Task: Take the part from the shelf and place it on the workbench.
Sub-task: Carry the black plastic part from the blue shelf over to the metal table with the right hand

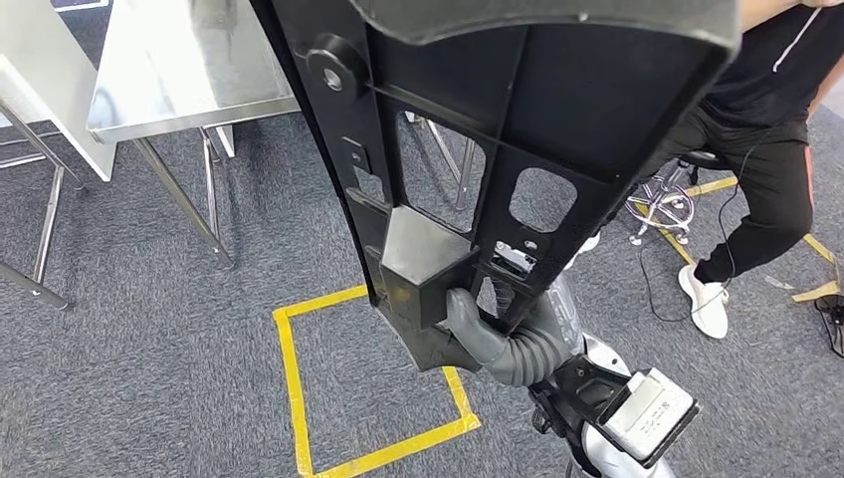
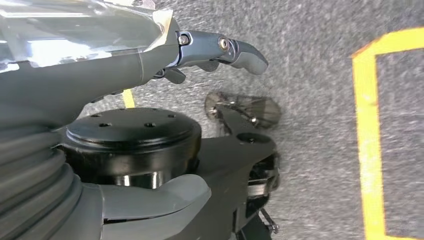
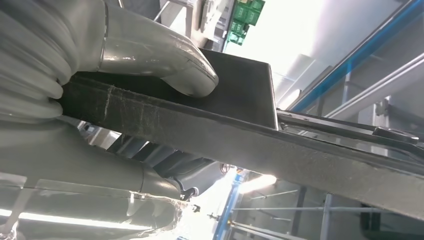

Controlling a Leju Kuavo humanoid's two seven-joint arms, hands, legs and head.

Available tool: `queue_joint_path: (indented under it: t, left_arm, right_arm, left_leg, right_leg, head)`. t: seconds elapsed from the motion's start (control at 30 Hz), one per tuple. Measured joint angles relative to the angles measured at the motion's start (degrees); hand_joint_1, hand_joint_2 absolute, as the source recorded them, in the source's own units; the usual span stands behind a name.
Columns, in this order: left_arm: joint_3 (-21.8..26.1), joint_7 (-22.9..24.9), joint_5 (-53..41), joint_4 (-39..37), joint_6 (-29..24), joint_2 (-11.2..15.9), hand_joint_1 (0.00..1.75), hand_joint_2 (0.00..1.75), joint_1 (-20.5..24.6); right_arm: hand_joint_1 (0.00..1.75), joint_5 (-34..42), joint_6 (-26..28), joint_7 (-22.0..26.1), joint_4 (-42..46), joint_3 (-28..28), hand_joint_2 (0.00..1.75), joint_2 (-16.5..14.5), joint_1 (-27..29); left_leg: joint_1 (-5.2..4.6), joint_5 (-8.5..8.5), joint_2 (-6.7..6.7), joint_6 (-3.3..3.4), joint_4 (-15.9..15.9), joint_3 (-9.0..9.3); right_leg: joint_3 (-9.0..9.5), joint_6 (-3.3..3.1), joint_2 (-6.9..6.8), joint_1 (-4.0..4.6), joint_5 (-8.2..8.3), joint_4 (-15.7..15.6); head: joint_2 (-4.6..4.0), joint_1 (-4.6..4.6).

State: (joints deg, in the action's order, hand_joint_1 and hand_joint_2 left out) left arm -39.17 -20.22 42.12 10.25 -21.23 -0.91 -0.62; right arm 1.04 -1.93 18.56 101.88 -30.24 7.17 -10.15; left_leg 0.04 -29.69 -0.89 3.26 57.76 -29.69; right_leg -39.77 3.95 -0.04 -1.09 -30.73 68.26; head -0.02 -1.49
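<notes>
Right hand [image 1: 476,324] grips the black panel part [image 1: 518,129] low and upright for carrying to the steel table [image 1: 179,70], left hand [image 2: 220,50] hanging empty, fingers apart.

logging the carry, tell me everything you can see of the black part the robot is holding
The black part is a long, flat moulded panel, plastic by its look, with raised ribs, several cut-out openings, a round boss near one edge and a boxy pocket low down. It is held up off the floor, rising steeply and tilted towards the camera. The right hand grips its lower end, thumb pressed on one face. Through the openings, grey carpet and a metal table show behind it.
</notes>
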Motion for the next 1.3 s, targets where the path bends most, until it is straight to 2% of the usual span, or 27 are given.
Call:
queue_joint_path:
  t: [0.03,0.1,0.17,0.23,0.3,0.37,0.4,0.43,0.47,0.5,0.53,0.6,0.63,0.73,0.77,0.83,0.9,0.93,0.97,1.0,1.03,1.07,1.1,1.13,1.17,1.23,1.3]
  left_arm:
    - [0.0,0.0,-0.03,-0.01,0.02,0.02,0.0,1.75,0.04]
    - [-0.02,0.05,-0.09,-0.03,0.03,0.09,0.0,1.75,0.17]
    - [-0.11,0.19,-0.13,-0.04,-0.01,0.16,0.0,1.75,0.29]
    - [-0.2,0.49,-0.05,-0.05,-0.23,0.18,0.0,1.75,0.47]
    - [-0.22,0.83,0.13,-0.05,-0.64,0.13,0.0,1.75,0.68]
    - [-0.22,1.05,0.31,-0.06,-0.94,0.05,0.0,1.75,0.68]
    - [-0.22,1.12,0.38,-0.05,-1.0,0.02,0.0,1.75,0.61]
    - [-0.22,1.16,0.4,-0.06,-1.03,-0.01,0.0,1.75,0.54]
    - [-0.22,1.17,0.4,-0.06,-1.05,-0.03,0.0,1.75,0.51]
    - [-0.22,1.18,0.41,-0.06,-1.07,-0.05,0.0,1.75,0.5]
    - [-0.22,1.18,0.41,-0.06,-1.08,-0.06,0.0,1.75,0.49]
    - [-0.21,1.2,0.42,-0.07,-1.1,-0.05,0.0,1.75,0.39]
    - [-0.21,1.22,0.44,-0.07,-1.13,-0.06,0.0,1.75,0.31]
    - [-0.22,1.24,0.46,-0.05,-1.28,-0.16,0.0,1.75,0.3]
    - [-0.21,1.23,0.45,-0.05,-1.32,-0.18,0.0,1.75,0.41]
    - [-0.18,1.22,0.45,-0.04,-1.34,-0.19,0.0,1.75,0.61]
    - [-0.19,1.22,0.42,-0.04,-1.34,-0.21,0.0,1.75,0.61]
    - [-0.2,1.22,0.38,-0.04,-1.33,-0.23,0.0,1.75,0.55]
    - [-0.21,1.21,0.34,-0.04,-1.32,-0.24,0.0,1.75,0.52]
    - [-0.22,1.21,0.31,-0.04,-1.31,-0.26,0.0,1.75,0.51]
    - [-0.22,1.21,0.27,-0.05,-1.29,-0.28,0.0,1.75,0.48]
    - [-0.22,1.21,0.24,-0.05,-1.27,-0.3,0.0,1.75,0.48]
    - [-0.22,1.22,0.23,-0.05,-1.24,-0.31,0.0,1.75,0.47]
    - [-0.22,1.23,0.22,-0.05,-1.21,-0.31,0.0,1.75,0.44]
    - [-0.23,1.23,0.22,-0.04,-1.18,-0.32,0.0,1.75,0.45]
    - [-0.25,1.25,0.22,-0.02,-1.06,-0.31,0.0,1.75,0.52]
    - [-0.24,1.25,0.23,0.02,-0.92,-0.28,0.0,1.75,0.71]
  right_arm:
    - [1.75,-0.02,0.02,0.01,-0.02,0.1,1.75,0.01,0.06]
    - [1.75,-0.07,0.07,-0.01,-0.02,0.25,1.75,0.01,0.18]
    - [1.75,-0.23,0.14,-0.07,0.12,0.39,1.75,-0.12,0.28]
    - [1.75,-0.52,0.17,-0.15,0.38,0.52,1.75,-0.46,0.3]
    - [1.75,-0.73,0.07,-0.21,0.57,0.57,1.75,-0.78,0.22]
    - [1.75,-0.77,-0.26,-0.34,0.63,0.6,1.75,-0.91,0.18]
    - [1.75,-0.75,-0.43,-0.4,0.63,0.61,1.75,-0.95,0.18]
    - [1.75,-0.71,-0.57,-0.45,0.63,0.63,1.75,-0.98,0.19]
    - [1.75,-0.67,-0.65,-0.46,0.63,0.65,1.75,-1.03,0.18]
    - [1.75,-0.63,-0.69,-0.47,0.63,0.67,1.75,-1.07,0.16]
    - [1.75,-0.62,-0.74,-0.48,0.63,0.69,1.75,-1.11,0.15]
    - [1.75,-0.59,-0.85,-0.52,0.53,0.67,1.75,-1.18,0.03]
    - [1.75,-0.57,-0.92,-0.56,0.49,0.68,1.75,-1.23,-0.06]
    - [1.75,-0.56,-1.0,-0.63,0.48,0.76,1.75,-1.3,-0.37]
    - [1.75,-0.55,-1.0,-0.62,0.48,0.79,1.75,-1.29,-0.47]
    - [1.75,-0.55,-1.0,-0.6,0.47,0.9,1.75,-1.26,-0.6]
    - [1.75,-0.54,-1.0,-0.59,0.42,1.14,1.75,-1.17,-0.61]
    - [1.75,-0.54,-1.0,-0.59,0.38,1.3,1.75,-1.13,-0.59]
    - [1.75,-0.54,-1.0,-0.59,0.36,1.43,1.75,-1.07,-0.58]
    - [1.75,-0.54,-1.0,-0.59,0.34,1.52,1.75,-1.02,-0.58]
    - [1.75,-0.54,-1.0,-0.59,0.31,1.58,1.75,-0.94,-0.55]
    - [1.75,-0.53,-1.0,-0.58,0.25,1.62,1.75,-0.84,-0.48]
    - [1.75,-0.51,-1.0,-0.61,0.17,1.62,1.75,-0.74,-0.43]
    - [1.75,-0.5,-1.0,-0.63,0.09,1.65,1.75,-0.67,-0.37]
    - [1.75,-0.5,-1.0,-0.66,0.04,1.7,1.75,-0.64,-0.38]
    - [1.75,-0.51,-1.01,-0.68,0.02,1.79,1.75,-0.75,-0.55]
    - [1.75,-0.5,-1.05,-0.66,-0.05,1.8,1.75,-0.98,-0.84]
  left_leg:
    - [-0.03,-0.65,-0.08,-0.22,0.02,0.68]
    - [-0.17,-1.8,-0.18,-0.86,-0.12,1.56]
    - [-0.34,-2.21,-0.18,-1.48,-0.27,2.1]
    - [-0.34,-1.89,-0.03,-1.94,1.56,1.48]
    - [-0.19,-1.95,0.24,-2.51,7.66,-2.22]
    - [0.06,-4.39,0.45,-3.15,14.75,-7.51]
    - [0.18,-5.94,0.48,-3.39,16.68,-9.7]
    - [0.26,-6.79,0.5,-3.52,17.05,-11.13]
    - [0.3,-6.42,0.54,-3.52,15.8,-11.72]
    - [0.32,-4.49,0.59,-3.35,12.98,-11.5]
    - [0.29,-1.3,0.67,-3.02,9.39,-10.82]
    - [-0.05,3.06,0.64,-2.14,4.14,-9.91]
    - [-0.24,3.92,0.55,-1.72,3.06,-9.55]
    - [-0.26,3.94,0.38,-0.55,2.2,-7.3]
    - [-0.18,3.94,0.42,-0.17,1.89,-6.4]
    - [-0.06,3.4,0.43,0.36,1.44,-4.96]
    - [-0.04,2.42,0.22,0.62,1.23,-3.92]
    - [-0.03,1.78,0.05,0.63,1.18,-3.26]
    - [-0.02,1.09,-0.14,0.58,1.17,-2.47]
    - [-0.01,0.34,-0.35,0.49,1.16,-1.54]
    - [-0.01,-0.44,-0.49,0.33,1.12,-0.84]
    - [-0.11,-1.27,-0.61,0.13,1.18,0.03]
    - [-0.24,-2.02,-0.71,-0.12,1.1,0.58]
    - [-0.37,-2.62,-0.74,-0.44,0.86,0.93]
    - [-0.5,-2.87,-0.73,-0.73,0.82,1.54]
    - [-0.53,-2.58,-0.51,-1.3,1.72,1.63]
    - [-0.43,-2.12,-0.13,-1.84,6.45,-0.72]
  right_leg:
    - [1.18,0.3,-0.02,0.0,2.53,-3.8]
    - [2.8,-0.55,-0.16,0.23,5.42,-8.52]
    - [3.34,-2.13,-0.17,0.35,5.49,-9.14]
    - [4.37,-2.98,-0.03,-0.15,5.35,-9.5]
    - [5.65,-3.77,-0.05,-0.55,4.61,-9.76]
    - [6.77,-4.25,-0.04,-0.55,3.54,-9.83]
    - [7.43,-4.25,0.02,-0.55,2.92,-9.84]
    - [8.2,-4.22,0.09,-0.55,2.28,-9.84]
    - [9.09,-4.14,0.16,-0.55,1.61,-9.84]
    - [10.09,-4.02,0.19,-0.53,0.88,-9.85]
    - [10.84,-3.87,0.2,-0.52,0.15,-9.9]
    - [12.21,-3.32,0.34,-0.19,-1.38,-9.89]
    - [12.92,-2.94,0.45,-0.01,-1.89,-9.8]
    - [14.17,-1.71,0.61,0.28,-2.21,-8.19]
    - [13.29,-1.52,0.57,0.3,-2.21,-6.27]
    - [9.14,-1.52,0.49,0.31,-3.11,0.3]
    - [3.76,-1.87,0.49,0.32,-6.16,5.98]
    - [1.86,-1.97,0.48,0.31,-7.82,6.73]
    - [0.76,-1.85,0.47,0.29,-8.68,5.84]
    - [0.36,-1.37,0.45,0.27,-8.02,3.41]
    - [0.38,-0.52,0.4,0.26,-5.4,-0.04]
    - [0.53,0.23,0.31,0.3,-1.5,-3.54]
    - [0.91,0.45,0.12,0.39,2.13,-6.23]
    - [1.23,0.17,0.01,0.58,4.91,-7.84]
    - [1.59,-0.67,-0.05,0.63,6.21,-8.47]
    - [2.78,-2.34,0.08,0.3,6.16,-8.91]
    - [4.35,-3.57,0.09,-0.18,5.44,-9.42]
  head:
    - [0.0,0.01]
    - [0.0,0.03]
    - [0.0,0.05]
    - [0.01,0.1]
    - [0.01,0.27]
    - [0.0,0.36]
    - [0.0,0.36]
    - [0.0,0.35]
    - [0.0,0.35]
    - [0.0,0.35]
    - [0.0,0.34]
    - [0.0,0.32]
    - [0.0,0.35]
    - [0.0,0.3]
    - [0.0,0.24]
    - [-0.01,0.15]
    - [-0.02,0.09]
    - [-0.02,0.09]
    - [-0.02,0.08]
    - [-0.02,0.08]
    - [-0.02,0.05]
    - [-0.02,0.09]
    - [-0.02,0.05]
    - [-0.02,0.08]
    - [-0.02,0.12]
    - [-0.01,0.18]
    - [0.0,0.23]
